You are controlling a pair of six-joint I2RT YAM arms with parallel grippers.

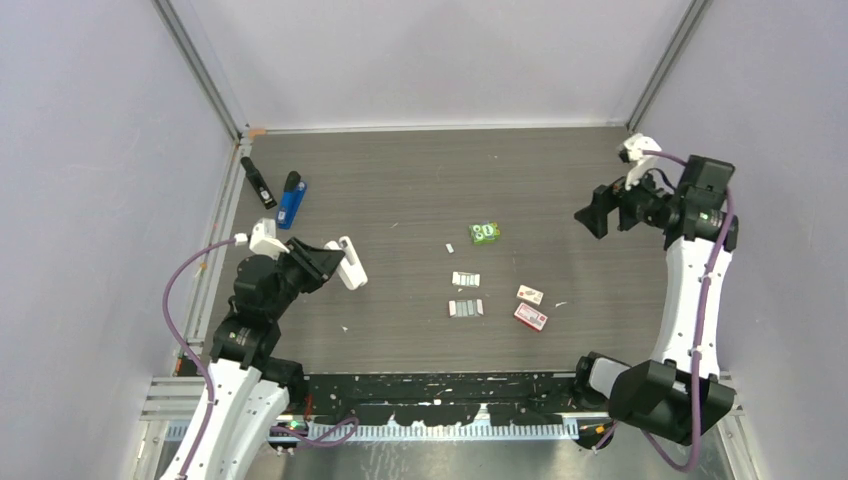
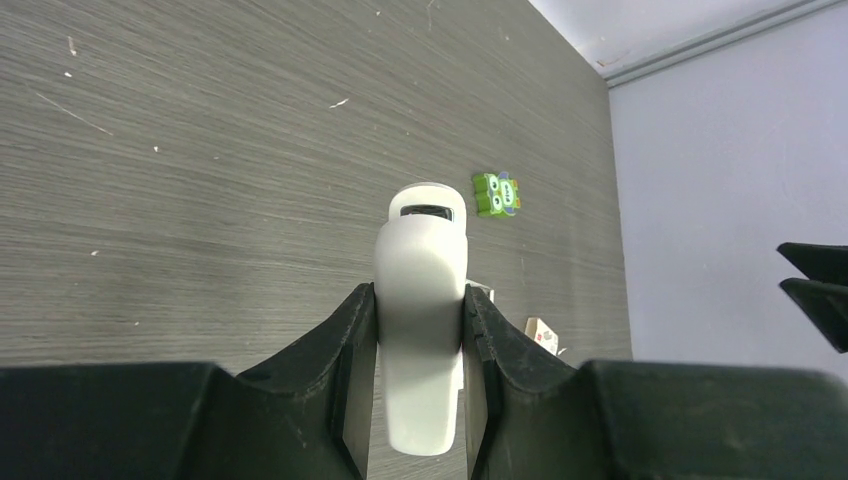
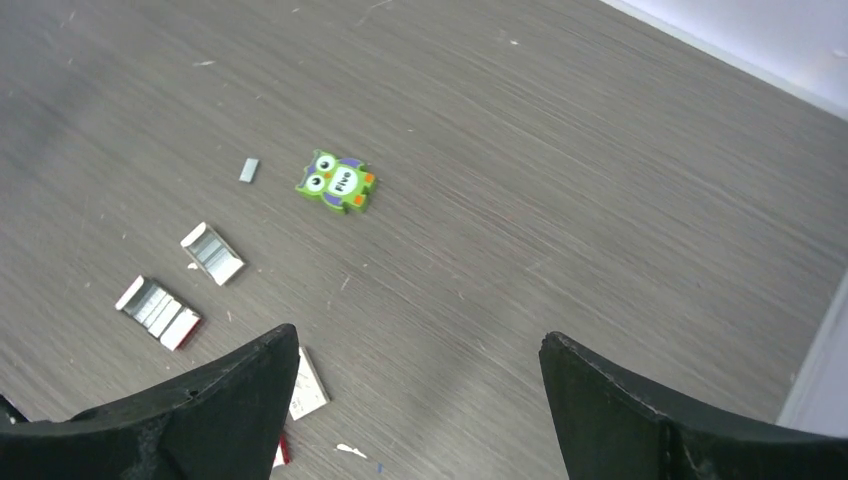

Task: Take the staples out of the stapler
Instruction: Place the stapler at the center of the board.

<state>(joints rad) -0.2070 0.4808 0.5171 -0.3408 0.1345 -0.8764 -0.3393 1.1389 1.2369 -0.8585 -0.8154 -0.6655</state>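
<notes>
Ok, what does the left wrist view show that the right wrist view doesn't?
Only left wrist: the stapler, clamped in the left gripper. Only right wrist: the staples lying loose in plain view. Both: the table, the green packet and a red-and-white box.

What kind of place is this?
Probably a robot lab workcell: a table boxed in by plain walls, a left arm and right arm bolted at its near edge, staples laid out.
</notes>
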